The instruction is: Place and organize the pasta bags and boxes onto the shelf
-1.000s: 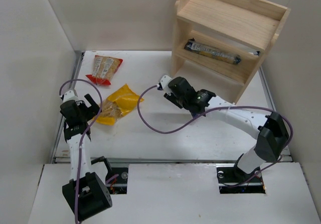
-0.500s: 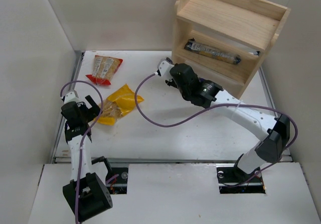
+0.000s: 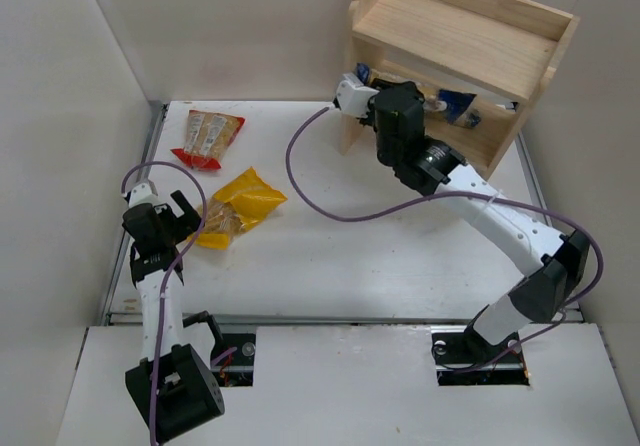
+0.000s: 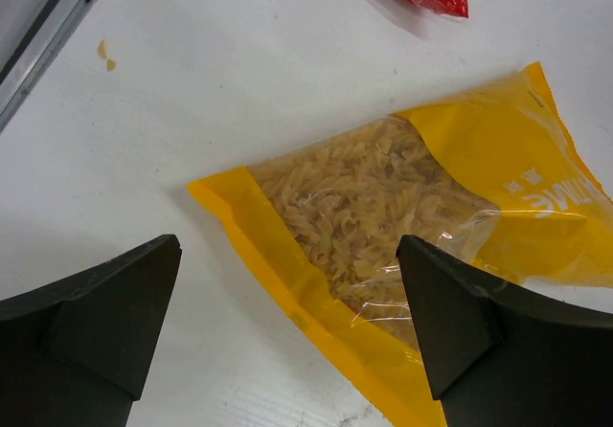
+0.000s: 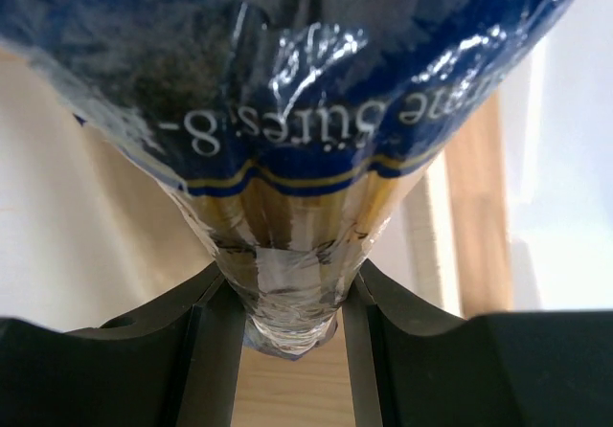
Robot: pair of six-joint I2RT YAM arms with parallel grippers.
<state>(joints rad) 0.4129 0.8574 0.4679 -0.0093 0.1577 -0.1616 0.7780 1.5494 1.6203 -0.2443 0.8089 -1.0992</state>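
My right gripper (image 3: 398,101) is raised at the lower tier of the wooden shelf (image 3: 460,31). It is shut on the crimped end of the blue spaghetti pack (image 5: 287,82) (image 3: 458,104), which shows blue on both sides of the gripper. The dark grey-brown pack is hidden behind this gripper. My left gripper (image 3: 178,213) is open and low over the table. The near end of the yellow pasta bag (image 4: 412,207) lies below and beyond its fingers (image 4: 105,312), which do not touch it. The red-edged bag (image 3: 208,136) lies flat at the far left.
The shelf stands at the table's far right corner, and its side panel (image 5: 479,207) is close beside the blue pack. A metal rail (image 3: 150,166) runs along the table's left edge. A purple cable (image 3: 330,211) loops over the middle of the table.
My right arm has swung up and away from the table's middle to the shelf's lower tier, carrying the blue pack. The left arm has barely moved.
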